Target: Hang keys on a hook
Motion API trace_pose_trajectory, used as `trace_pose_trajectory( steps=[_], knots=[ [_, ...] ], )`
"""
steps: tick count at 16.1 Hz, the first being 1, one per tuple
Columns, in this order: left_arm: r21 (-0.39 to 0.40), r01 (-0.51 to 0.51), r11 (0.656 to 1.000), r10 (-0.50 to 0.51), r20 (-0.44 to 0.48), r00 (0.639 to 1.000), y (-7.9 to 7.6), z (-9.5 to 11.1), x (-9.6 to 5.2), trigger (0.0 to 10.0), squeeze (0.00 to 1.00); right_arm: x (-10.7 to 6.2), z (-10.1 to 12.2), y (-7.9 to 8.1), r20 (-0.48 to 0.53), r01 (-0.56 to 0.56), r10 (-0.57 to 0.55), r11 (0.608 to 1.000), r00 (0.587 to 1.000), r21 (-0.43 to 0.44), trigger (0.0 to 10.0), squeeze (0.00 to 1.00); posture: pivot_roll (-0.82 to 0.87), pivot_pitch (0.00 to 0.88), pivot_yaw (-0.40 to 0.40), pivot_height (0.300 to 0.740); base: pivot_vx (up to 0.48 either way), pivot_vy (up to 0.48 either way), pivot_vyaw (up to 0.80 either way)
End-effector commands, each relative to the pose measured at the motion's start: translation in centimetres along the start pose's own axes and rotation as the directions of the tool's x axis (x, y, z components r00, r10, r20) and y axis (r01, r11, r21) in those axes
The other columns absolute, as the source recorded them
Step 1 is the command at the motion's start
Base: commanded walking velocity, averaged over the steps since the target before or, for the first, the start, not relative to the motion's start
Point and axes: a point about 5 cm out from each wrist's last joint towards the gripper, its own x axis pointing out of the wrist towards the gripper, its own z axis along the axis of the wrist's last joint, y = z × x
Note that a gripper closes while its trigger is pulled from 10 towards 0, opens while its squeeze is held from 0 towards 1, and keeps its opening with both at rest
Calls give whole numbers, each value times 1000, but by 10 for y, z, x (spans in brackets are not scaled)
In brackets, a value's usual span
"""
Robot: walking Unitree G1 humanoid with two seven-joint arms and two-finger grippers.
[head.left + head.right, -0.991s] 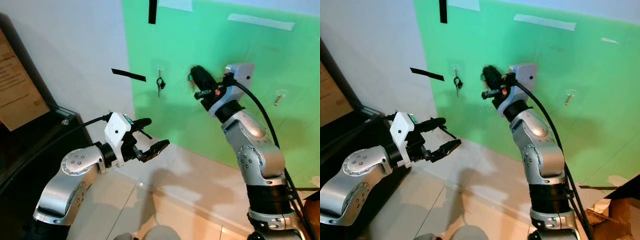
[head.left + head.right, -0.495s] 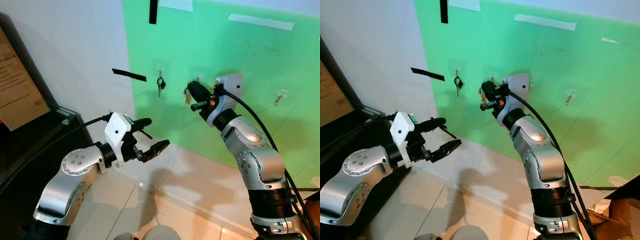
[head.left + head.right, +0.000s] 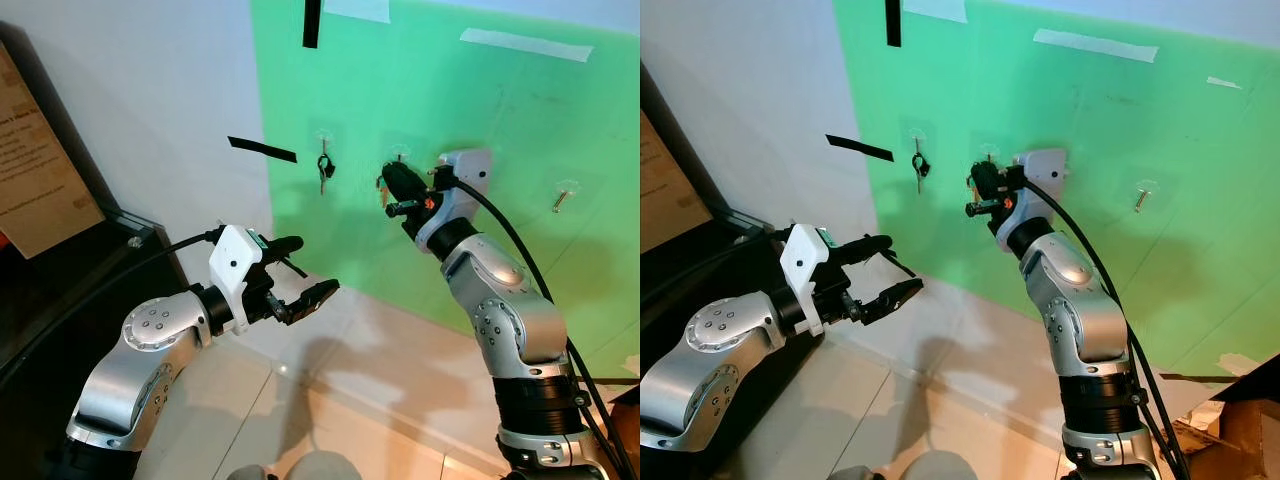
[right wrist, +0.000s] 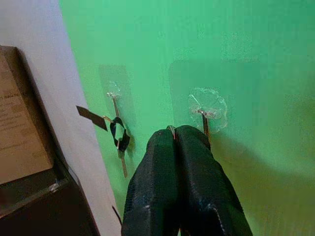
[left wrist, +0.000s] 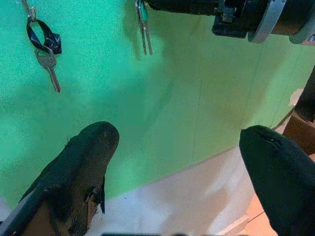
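My right gripper [image 3: 391, 178] is raised against the green wall sheet [image 3: 480, 110], shut on a small bunch of keys [image 3: 382, 188] that dangles from its tips. It sits just below and in front of the middle clear hook [image 3: 398, 155]. In the right wrist view the closed fingers [image 4: 162, 167] almost touch that hook [image 4: 204, 117], with the key ring [image 4: 171, 128] peeking out. The keys [image 5: 143, 27] hang free in the left wrist view. My left gripper [image 3: 305, 270] is open and held low in front of the wall, nothing between its fingers [image 5: 83, 162].
Another key with a black fob [image 3: 322, 171] hangs on the left hook. A third hook [image 3: 562, 192] is stuck further right. Black tape strips [image 3: 262, 149] mark the white wall. A dark cabinet [image 3: 60, 270] with a brown board stands at the left.
My right gripper came down from in front of the middle hook to just below it, still holding the keys. The left arm has not moved.
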Motion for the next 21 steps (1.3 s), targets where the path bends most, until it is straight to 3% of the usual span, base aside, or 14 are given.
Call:
trace_pose_trajectory(
  steps=[1,7,10,12,21],
  knots=[
    [22,7,1000,-7,12,1000,-2,6,1,10000,0,2,12,-12,48,74,-74,997,996,8,10000,0,-29,0,6,740,0,0,0],
    [21,5,1000,-6,9,1000,-1,5,0,10000,0,-1,18,-17,72,75,-78,996,994,41,10000,0,-30,0,10,740,0,0,0],
    [20,5,1000,-5,9,1000,0,6,1,10000,0,-3,23,-13,96,19,-24,998,995,52,10000,0,-33,0,11,740,0,0,0],
    [18,6,1000,-7,9,1000,0,6,1,10000,0,-5,20,-8,69,-38,36,999,997,28,10000,0,-33,0,12,740,0,0,0],
    [20,6,1000,-6,7,1000,1,6,1,10000,0,-6,9,0,0,-101,101,995,995,14,10000,0,-30,0,13,740,0,0,0]
  ],
)
